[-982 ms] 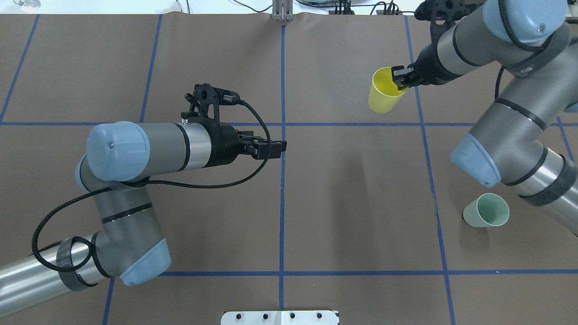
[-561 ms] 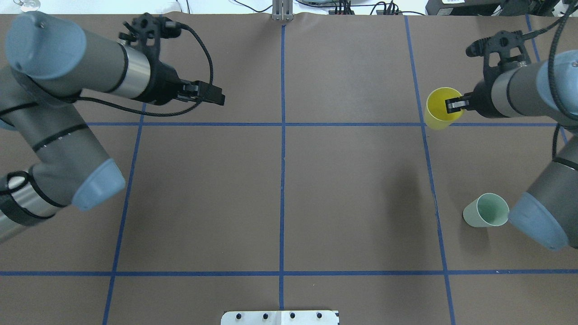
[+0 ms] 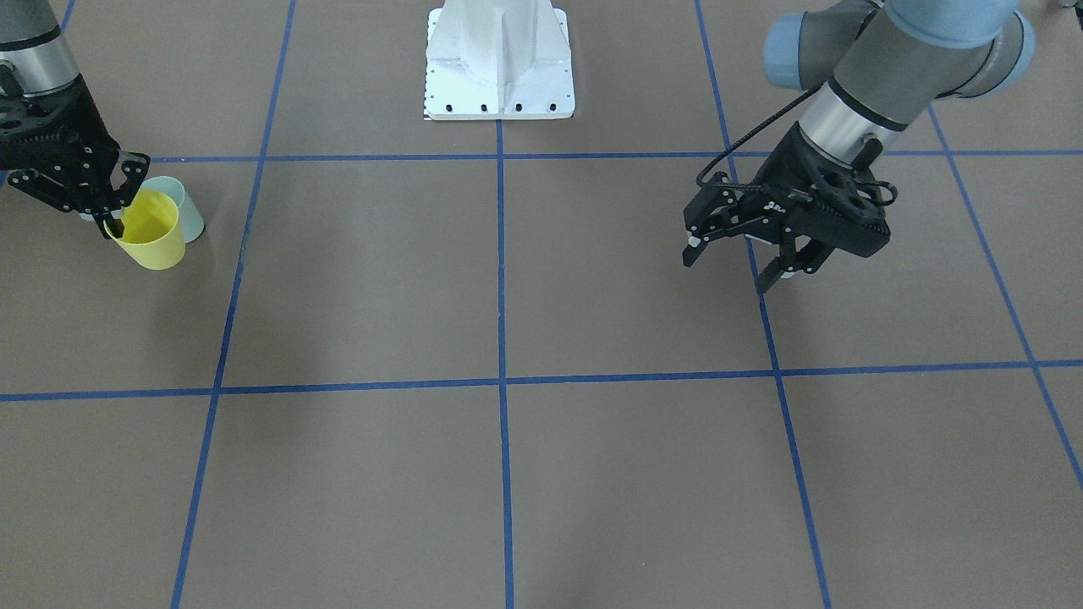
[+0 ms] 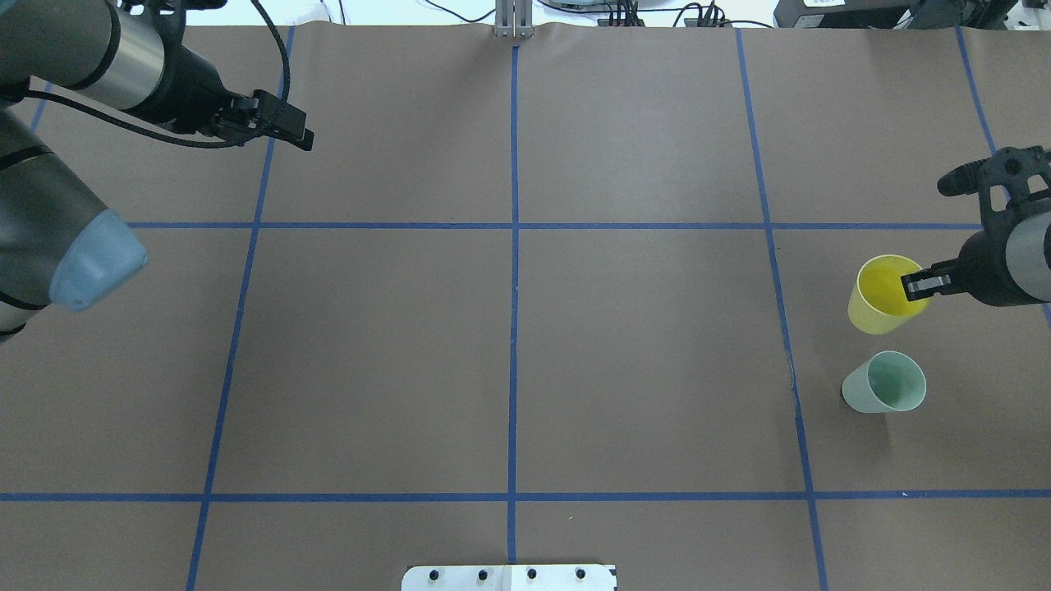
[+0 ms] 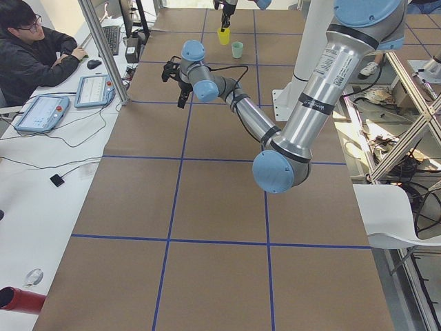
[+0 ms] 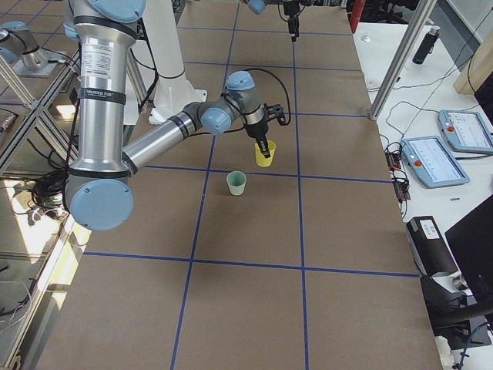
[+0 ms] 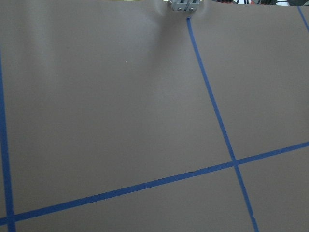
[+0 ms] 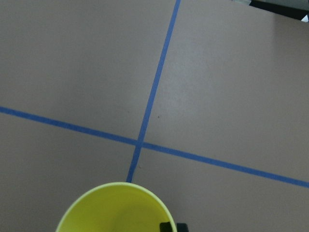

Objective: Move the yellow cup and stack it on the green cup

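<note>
The yellow cup [image 4: 880, 297] hangs upright in my right gripper [image 4: 920, 285], which is shut on its rim, one finger inside the cup. It is held just beyond the green cup [image 4: 885, 383], which stands upright on the table at the right side. In the front-facing view the yellow cup [image 3: 155, 237] partly covers the green cup [image 3: 189, 213], with the right gripper [image 3: 114, 216] on its rim. The right wrist view shows the yellow rim [image 8: 115, 208] at the bottom. My left gripper [image 3: 732, 266] is open and empty over the table's far left.
The table is brown paper with blue tape grid lines. A white base plate [image 4: 509, 577] sits at the robot's edge. An operator [image 5: 31, 52] sits at a side desk with tablets [image 5: 41, 112] beyond the table's far edge.
My right gripper has carried the yellow cup from the far right toward the robot, close to the green cup. My left arm has swung away to the far left corner.
</note>
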You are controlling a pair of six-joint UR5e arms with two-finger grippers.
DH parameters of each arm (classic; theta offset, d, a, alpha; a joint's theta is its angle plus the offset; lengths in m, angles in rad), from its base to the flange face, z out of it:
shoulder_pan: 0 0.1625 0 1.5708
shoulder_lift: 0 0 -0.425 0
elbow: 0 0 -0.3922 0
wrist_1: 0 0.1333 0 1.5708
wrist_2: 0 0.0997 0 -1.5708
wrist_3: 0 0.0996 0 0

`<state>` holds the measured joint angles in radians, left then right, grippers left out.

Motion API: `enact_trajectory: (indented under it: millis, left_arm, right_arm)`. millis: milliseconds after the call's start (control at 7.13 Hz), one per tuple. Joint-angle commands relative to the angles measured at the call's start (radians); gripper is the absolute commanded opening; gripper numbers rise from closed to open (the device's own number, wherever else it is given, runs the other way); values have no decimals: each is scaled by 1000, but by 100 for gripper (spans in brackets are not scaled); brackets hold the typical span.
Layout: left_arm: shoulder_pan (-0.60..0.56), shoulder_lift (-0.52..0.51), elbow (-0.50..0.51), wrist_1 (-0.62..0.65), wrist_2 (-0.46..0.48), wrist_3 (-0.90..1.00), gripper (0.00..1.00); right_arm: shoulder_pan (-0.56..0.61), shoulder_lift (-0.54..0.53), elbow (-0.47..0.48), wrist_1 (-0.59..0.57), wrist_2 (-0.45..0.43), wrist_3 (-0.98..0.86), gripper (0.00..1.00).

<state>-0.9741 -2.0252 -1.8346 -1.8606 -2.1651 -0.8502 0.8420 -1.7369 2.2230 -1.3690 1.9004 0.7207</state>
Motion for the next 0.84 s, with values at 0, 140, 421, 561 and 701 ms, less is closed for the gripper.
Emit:
enact_trajectory:
  millis: [0,140,421,561,701]
  left_arm:
    - [-14,3,0,21,-7,28,100]
    - [-14,3,1,21,-7,28,100]
    - [-14,6,1,21,-7,28,100]
    - [-14,6,1,21,-7,28,100]
    - [-14,6,3,21,-7,28,100]
  right_arm:
    - [0,-75,1,36,109,-1,0]
    - [0,-87,-2,36,123,-1,0]
    - [0,-87,-25,36,124,-3,0]
    - [-1,-84,-43,36,124,-3,0]
    - [-1,-84,-52,36,124,-3,0]
